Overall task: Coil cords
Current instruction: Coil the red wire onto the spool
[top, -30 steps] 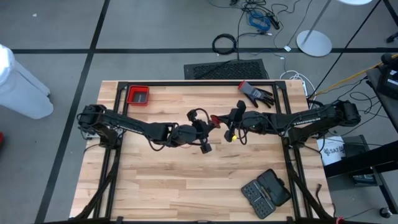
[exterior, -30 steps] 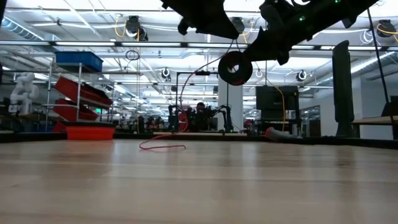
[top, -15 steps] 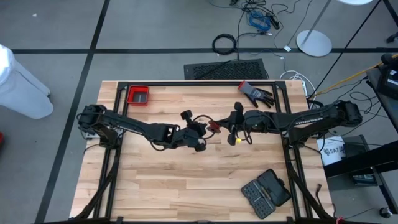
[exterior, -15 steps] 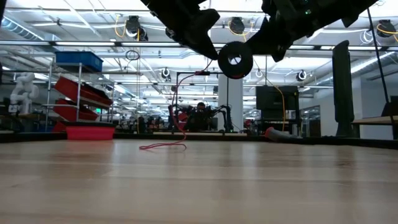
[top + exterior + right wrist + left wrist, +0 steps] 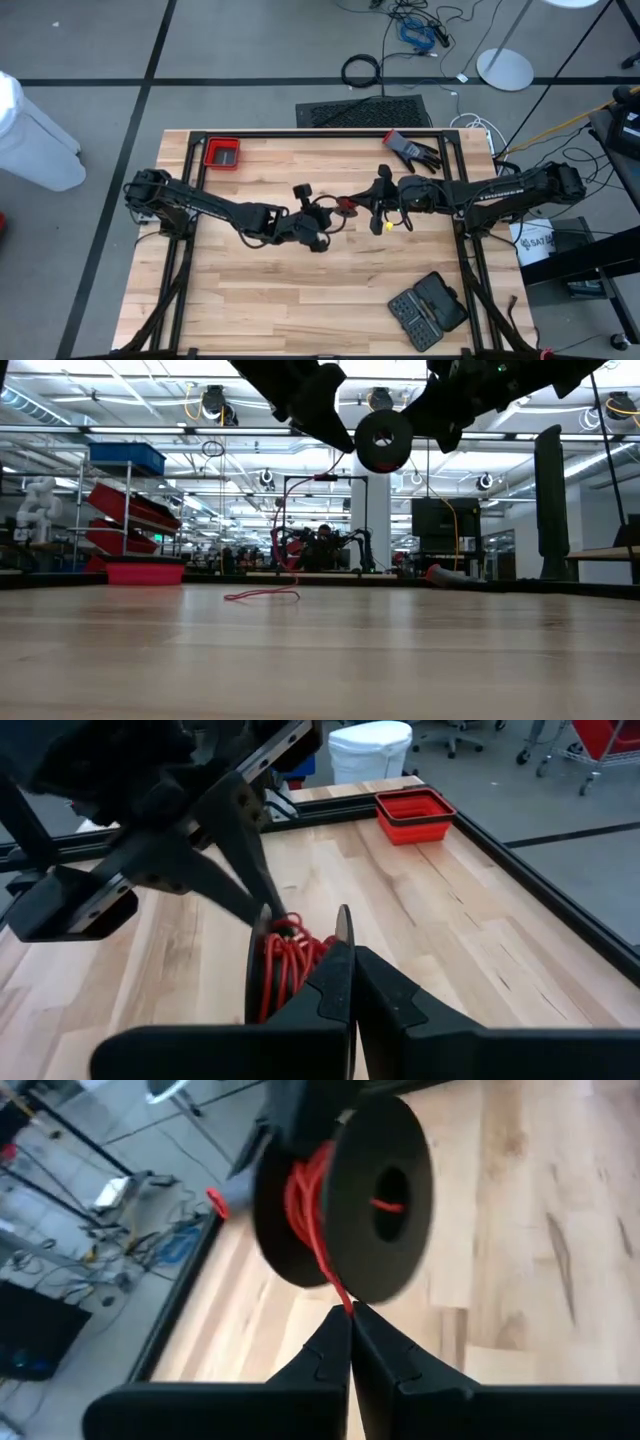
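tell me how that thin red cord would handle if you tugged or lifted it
The red cord is probably floppy: its loose end lies in curls on the table. It looks light and string-thin, so likely to tangle or slip off the black spool without steady tension.

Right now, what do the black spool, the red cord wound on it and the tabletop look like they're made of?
Black spool: probably plastic, matte, with smooth uniform flanges.
Red cord: very thin, string-like, bending in tight loops; whether fibre or coated wire is unclear.
Tabletop: pale wood, with visible plank seams and grain, satin finish.
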Robot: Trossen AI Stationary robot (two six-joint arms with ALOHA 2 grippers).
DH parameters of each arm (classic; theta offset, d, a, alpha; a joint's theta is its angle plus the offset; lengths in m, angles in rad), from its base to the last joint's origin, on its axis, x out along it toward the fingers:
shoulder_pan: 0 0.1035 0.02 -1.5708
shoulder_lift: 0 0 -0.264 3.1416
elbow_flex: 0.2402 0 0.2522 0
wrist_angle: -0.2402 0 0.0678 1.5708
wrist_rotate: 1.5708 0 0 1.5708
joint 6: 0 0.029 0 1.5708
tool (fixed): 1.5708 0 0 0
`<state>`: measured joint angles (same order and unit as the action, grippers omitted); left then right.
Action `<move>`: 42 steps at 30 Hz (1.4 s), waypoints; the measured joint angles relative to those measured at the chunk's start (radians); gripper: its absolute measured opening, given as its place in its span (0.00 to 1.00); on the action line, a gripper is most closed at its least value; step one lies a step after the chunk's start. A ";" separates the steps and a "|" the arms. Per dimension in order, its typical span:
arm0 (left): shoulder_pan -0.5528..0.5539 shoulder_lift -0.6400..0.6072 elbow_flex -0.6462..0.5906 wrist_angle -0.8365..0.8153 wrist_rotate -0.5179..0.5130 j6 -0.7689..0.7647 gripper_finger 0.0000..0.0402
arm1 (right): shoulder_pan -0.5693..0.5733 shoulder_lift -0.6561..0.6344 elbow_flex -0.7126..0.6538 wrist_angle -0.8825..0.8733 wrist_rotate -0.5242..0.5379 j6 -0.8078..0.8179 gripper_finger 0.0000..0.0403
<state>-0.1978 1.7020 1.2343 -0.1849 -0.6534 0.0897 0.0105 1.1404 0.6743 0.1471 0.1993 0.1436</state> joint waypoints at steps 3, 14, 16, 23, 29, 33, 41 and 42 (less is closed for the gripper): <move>-0.002 0.000 0.000 -0.028 0.033 0.002 0.05 | 0.000 0.000 0.000 0.000 0.000 0.001 0.00; -0.006 0.000 0.001 -0.072 0.128 -0.005 0.07 | 0.000 0.000 0.000 0.006 -0.024 -0.002 0.00; -0.007 0.000 0.001 -0.072 0.148 -0.004 0.07 | 0.000 0.000 0.000 0.006 -0.024 -0.002 0.00; -0.007 0.000 0.001 -0.095 0.156 -0.004 0.07 | 0.000 0.000 0.000 0.006 -0.023 -0.002 0.00; -0.007 0.001 0.001 -0.122 0.157 -0.005 0.07 | 0.000 0.000 0.000 0.006 -0.022 -0.006 0.00; -0.007 0.001 0.001 -0.122 0.210 -0.009 0.11 | 0.000 0.000 0.000 0.006 -0.023 -0.006 0.00; -0.008 0.002 0.001 -0.122 0.229 -0.057 0.32 | 0.000 0.000 0.000 0.006 -0.046 -0.006 0.00; -0.008 0.002 0.001 -0.122 0.227 -0.058 0.34 | 0.000 0.000 0.000 0.006 -0.045 -0.006 0.00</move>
<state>-0.2054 1.7035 1.2354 -0.3069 -0.4267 0.0316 0.0101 1.1400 0.6746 0.1532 0.1538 0.1374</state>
